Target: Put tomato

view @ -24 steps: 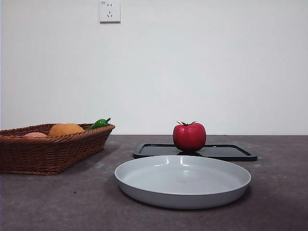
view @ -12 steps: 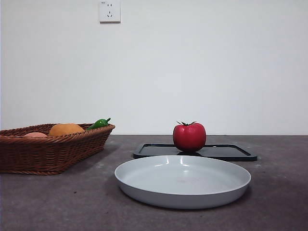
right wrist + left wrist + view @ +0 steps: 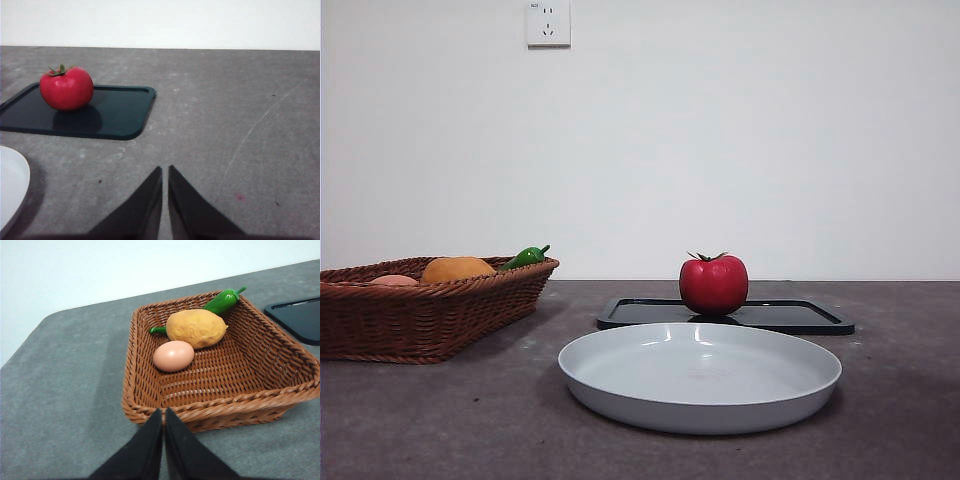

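From my end, the tomato (image 3: 713, 284) is sitting upright on the black tray (image 3: 790, 317), near its middle in the front view, green stem on top. Nothing is touching it. The grey plate (image 3: 700, 376) is just in front of the tray, nearer the camera.

Left gripper (image 3: 163, 421) is up over the table just outside the near rim of the wicker basket (image 3: 145, 375), jaws pressed together with nothing between them. Inside the basket I see an egg (image 3: 173, 355), a lumpy orange-yellow potato-looking thing (image 3: 196, 328) and a green pepper (image 3: 221, 301).

Right gripper (image 3: 165, 179) is also clenched and empty, hanging over bare table (image 3: 240, 110), well apart from the tomato. A corner of the tray is between them. Neither arm shows in the front view.
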